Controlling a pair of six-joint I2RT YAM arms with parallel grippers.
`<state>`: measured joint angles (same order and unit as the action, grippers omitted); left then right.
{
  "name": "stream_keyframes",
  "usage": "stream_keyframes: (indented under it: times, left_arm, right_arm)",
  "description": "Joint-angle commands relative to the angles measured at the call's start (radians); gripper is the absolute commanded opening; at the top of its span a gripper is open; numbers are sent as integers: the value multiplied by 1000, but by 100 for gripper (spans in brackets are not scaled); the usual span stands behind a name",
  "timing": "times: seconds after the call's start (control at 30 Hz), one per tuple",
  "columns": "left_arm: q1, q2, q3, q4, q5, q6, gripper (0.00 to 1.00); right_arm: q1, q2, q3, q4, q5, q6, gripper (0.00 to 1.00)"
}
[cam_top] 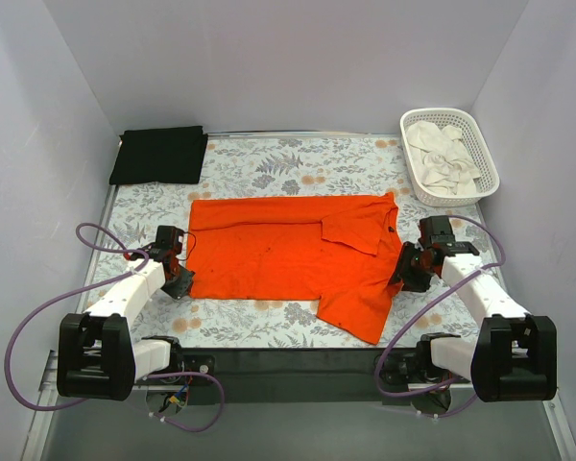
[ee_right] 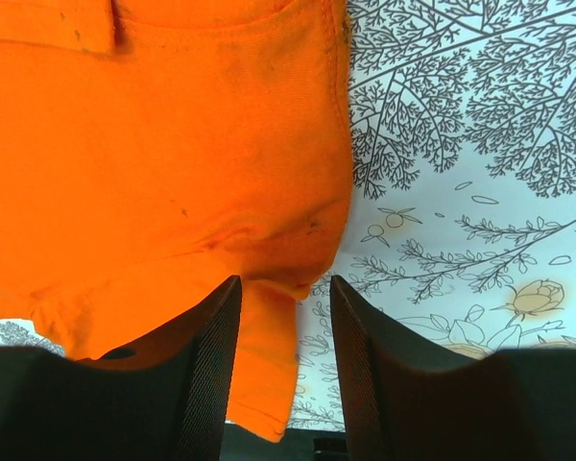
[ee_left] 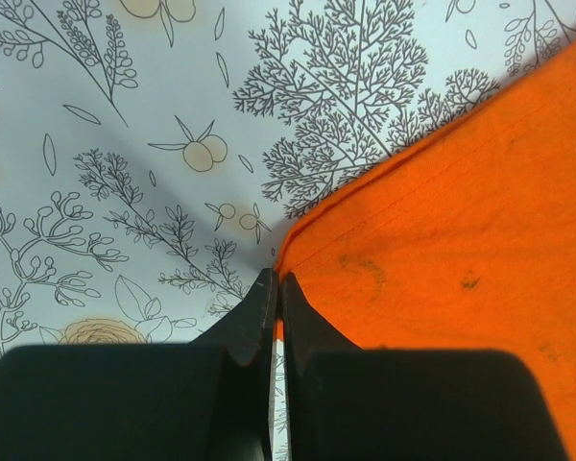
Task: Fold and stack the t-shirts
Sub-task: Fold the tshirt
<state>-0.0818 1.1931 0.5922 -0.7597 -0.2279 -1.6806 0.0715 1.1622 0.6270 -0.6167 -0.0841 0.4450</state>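
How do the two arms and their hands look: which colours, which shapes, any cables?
The left arm and right arm are white rounded links with black blocks at joints and bases. A purple cable loops beside each. The left hand and right hand are black; the fingers are flat black blades, finely textured on the inner face.
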Motion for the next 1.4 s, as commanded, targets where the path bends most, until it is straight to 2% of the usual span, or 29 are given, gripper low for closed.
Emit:
stream_keyframes:
  times: [0.0,0.27,0.83,0.93,1.03,1.07,1.13,1.37]
  left_arm:
    - [-4,-15,37,-18,-22,1,0]
    - [-4,-10,41,-16,-28,4,0]
    - [-3,-3,38,-15,-41,-2,0]
    - [-1,0,46,-24,-45,-5,0]
    - [1,0,61,-43,-53,-4,0]
    - [1,-1,66,-49,-54,-2,0]
    - [2,-3,78,-61,-56,4,0]
    - [2,20,147,-73,-71,31,0]
  right_arm:
    - [-4,-29,57,-40,-12,-3,41]
    - [-6,19,66,-25,26,17,40]
    - [-7,88,-44,46,105,37,35]
    - [-9,90,-47,34,121,29,27]
    - [-13,74,-32,12,130,18,14]
    - [-16,68,-24,5,133,8,7]
    - [-19,57,6,-20,138,-6,1]
    - [-24,99,186,-104,127,-66,1]
